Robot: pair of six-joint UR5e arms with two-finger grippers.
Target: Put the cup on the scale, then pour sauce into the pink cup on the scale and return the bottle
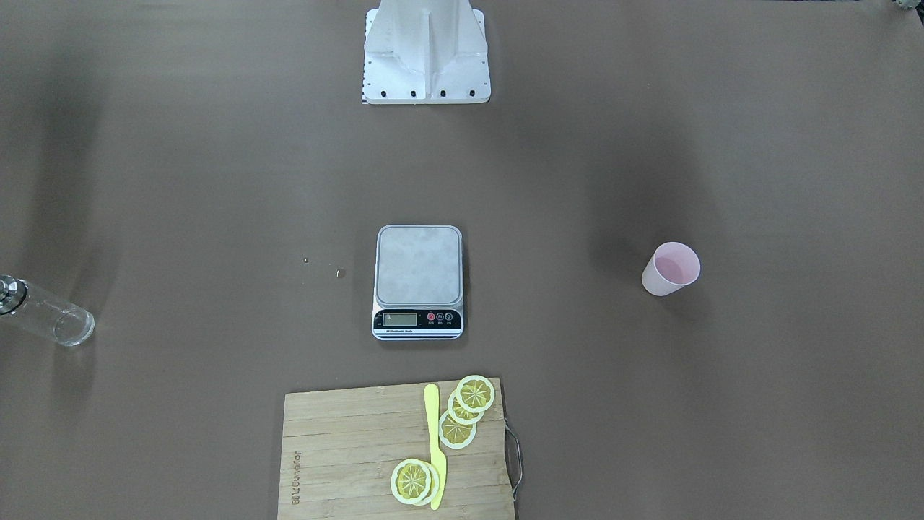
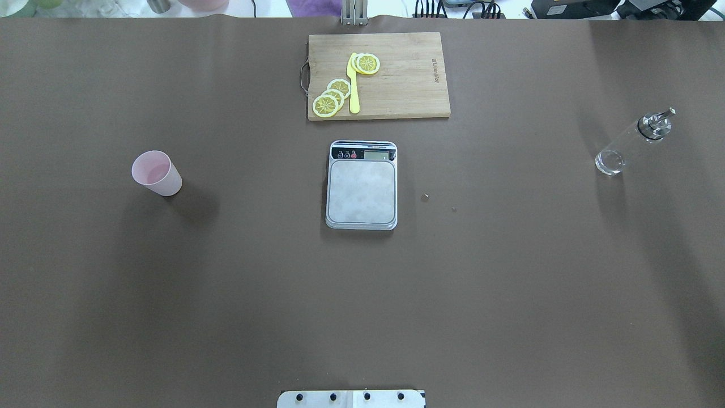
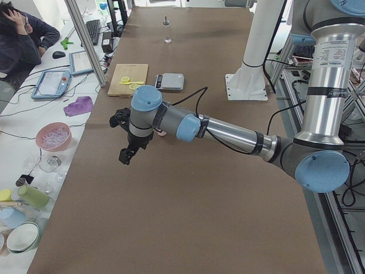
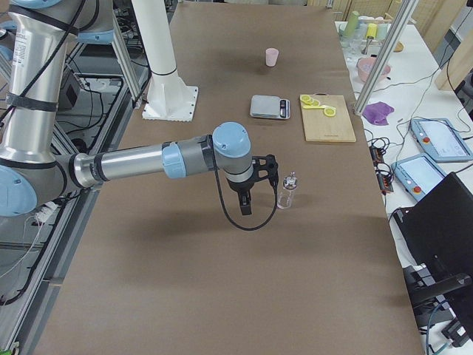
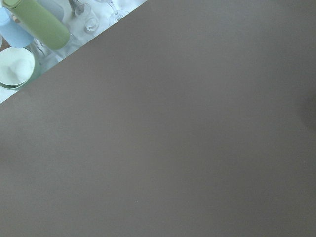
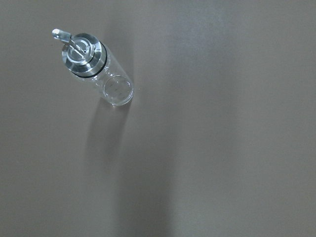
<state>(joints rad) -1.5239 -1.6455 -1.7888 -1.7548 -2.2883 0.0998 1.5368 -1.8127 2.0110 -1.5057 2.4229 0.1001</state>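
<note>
Scale sits mid-table in the front-facing view, its platform bare. The cup stands well to its right and the bottle far to its left. The side views show the left gripper hovering near the cup and the right gripper beside the bottle. Both grips are released.

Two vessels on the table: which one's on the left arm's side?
The pink cup, on the robot's left of the scale; the clear spouted bottle stands on the robot's right.
</note>
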